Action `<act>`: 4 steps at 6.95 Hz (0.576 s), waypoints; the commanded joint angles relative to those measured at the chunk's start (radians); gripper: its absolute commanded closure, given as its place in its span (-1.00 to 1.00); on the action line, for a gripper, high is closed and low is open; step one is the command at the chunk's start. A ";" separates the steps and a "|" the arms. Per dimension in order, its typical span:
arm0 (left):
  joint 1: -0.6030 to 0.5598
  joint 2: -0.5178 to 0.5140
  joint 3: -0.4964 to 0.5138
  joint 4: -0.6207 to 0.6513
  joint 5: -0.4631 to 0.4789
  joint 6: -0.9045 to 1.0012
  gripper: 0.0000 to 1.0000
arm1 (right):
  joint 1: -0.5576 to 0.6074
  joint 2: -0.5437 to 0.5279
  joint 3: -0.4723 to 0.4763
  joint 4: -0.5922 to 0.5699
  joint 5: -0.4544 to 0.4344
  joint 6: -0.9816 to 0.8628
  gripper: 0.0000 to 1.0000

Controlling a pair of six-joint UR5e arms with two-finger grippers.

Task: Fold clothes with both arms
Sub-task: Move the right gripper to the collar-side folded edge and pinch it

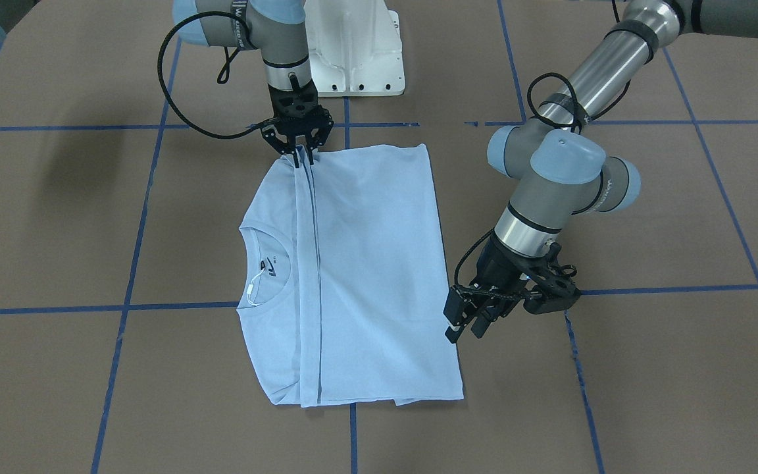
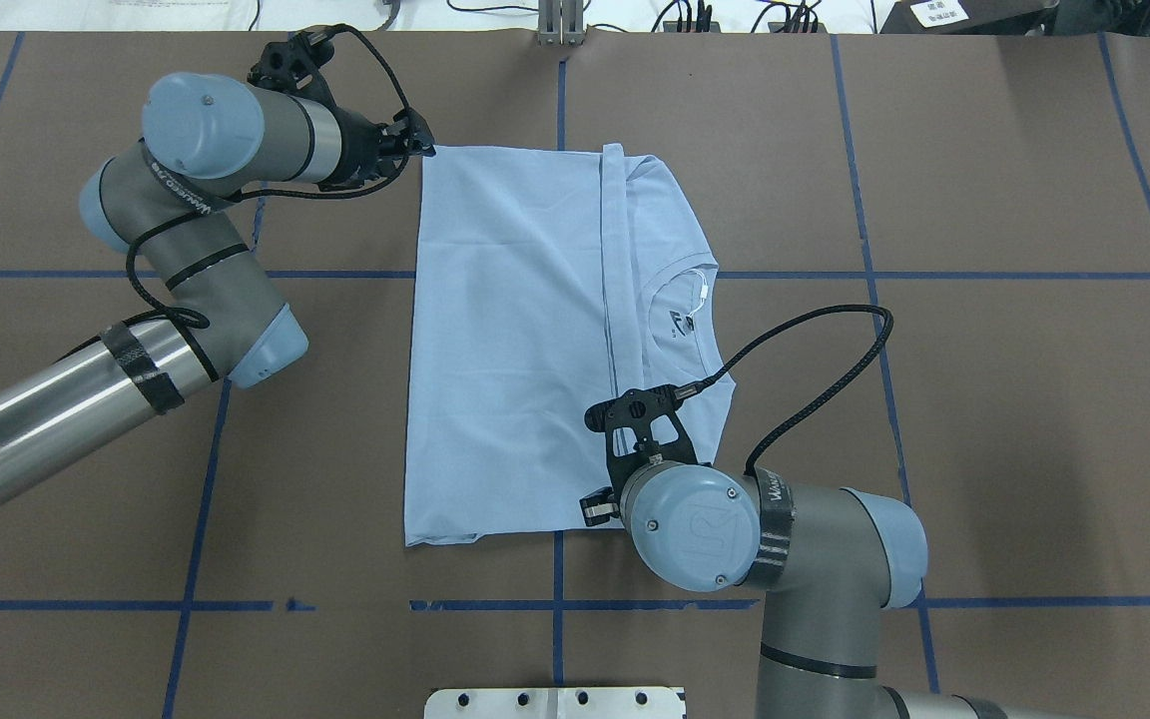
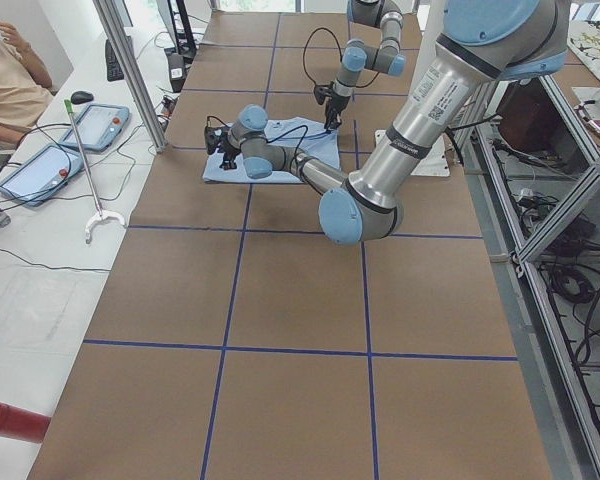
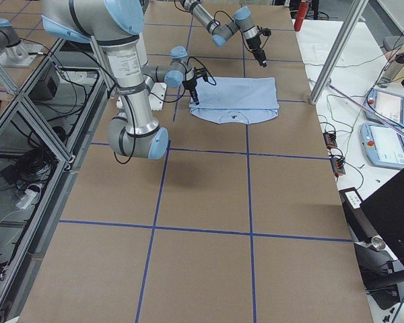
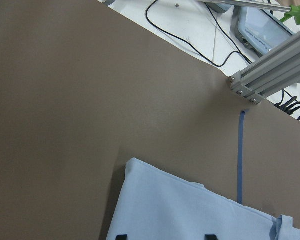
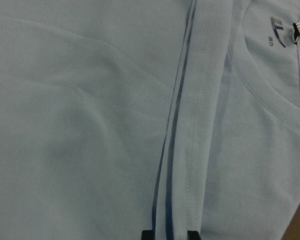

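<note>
A brown table (image 1: 43, 217) crossed by blue tape lines (image 1: 89, 127) has a white pedestal base (image 1: 359, 59) just behind the right gripper (image 1: 303, 158). Beyond the left gripper (image 1: 464, 331), past the table's edge, are an aluminium post (image 5: 270, 75), a tablet (image 5: 265, 30) and black cables (image 5: 190, 42). Farther that way a seated person (image 3: 5, 85) is at a white bench (image 3: 30, 270).

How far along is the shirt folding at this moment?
Done: the T-shirt is folded over, its hem laid just short of the collar. In hand: nothing yet; the right gripper's parted fingers straddle the hem's end; the left gripper hangs open beside the fold edge. Left: probably another fold, since the shirt lies as one broad rectangle.
</note>
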 commanded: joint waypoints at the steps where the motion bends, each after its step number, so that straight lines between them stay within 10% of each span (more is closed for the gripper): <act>1: 0.001 0.000 0.001 0.000 0.000 -0.003 -0.21 | 0.000 0.014 -0.028 -0.002 -0.002 -0.004 0.34; 4: 0.001 0.002 0.001 0.000 0.000 -0.003 -0.21 | 0.000 0.014 -0.034 0.000 -0.002 -0.004 0.57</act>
